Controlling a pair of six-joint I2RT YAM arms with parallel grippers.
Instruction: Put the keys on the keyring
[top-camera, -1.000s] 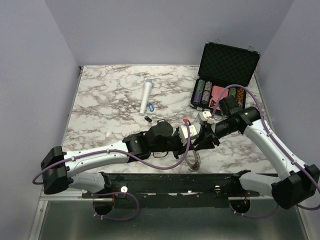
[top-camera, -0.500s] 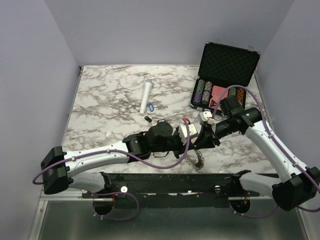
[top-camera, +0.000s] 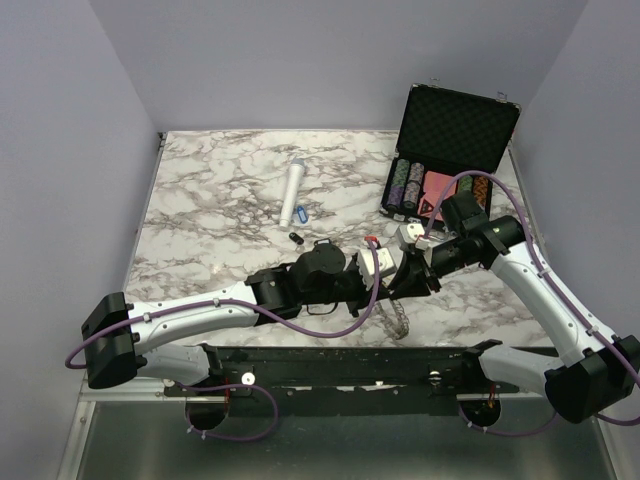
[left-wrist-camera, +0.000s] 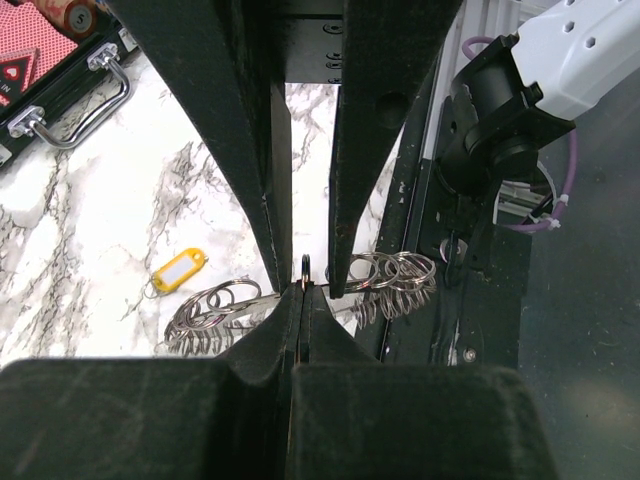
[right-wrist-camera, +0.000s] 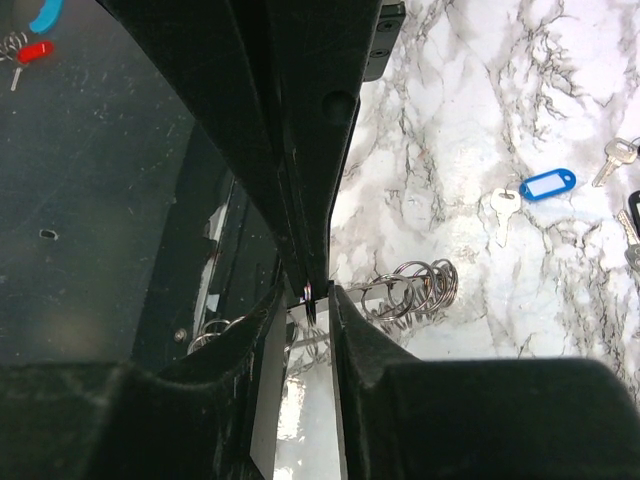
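Note:
The keyring (left-wrist-camera: 400, 285), a big silvery ring strung with several small split rings, hangs between both grippers over the table's front edge; it also shows in the top view (top-camera: 398, 318) and the right wrist view (right-wrist-camera: 420, 290). My left gripper (left-wrist-camera: 303, 285) is shut on one thin loop of it. My right gripper (right-wrist-camera: 310, 300) faces it, its jaws narrowly apart on either side of that loop, not touching. A yellow tag (left-wrist-camera: 178, 270) lies just beyond the ring. A blue-tagged key (right-wrist-camera: 547, 184) and a bare key (right-wrist-camera: 500, 205) lie farther out.
A white cylinder (top-camera: 293, 192) lies mid-table, with the blue tag (top-camera: 302, 213) and a black tag (top-camera: 295, 237) beside it. An open black case (top-camera: 455, 130) with poker chips stands at the back right. The black frame rail (top-camera: 350, 362) runs along the table's front edge.

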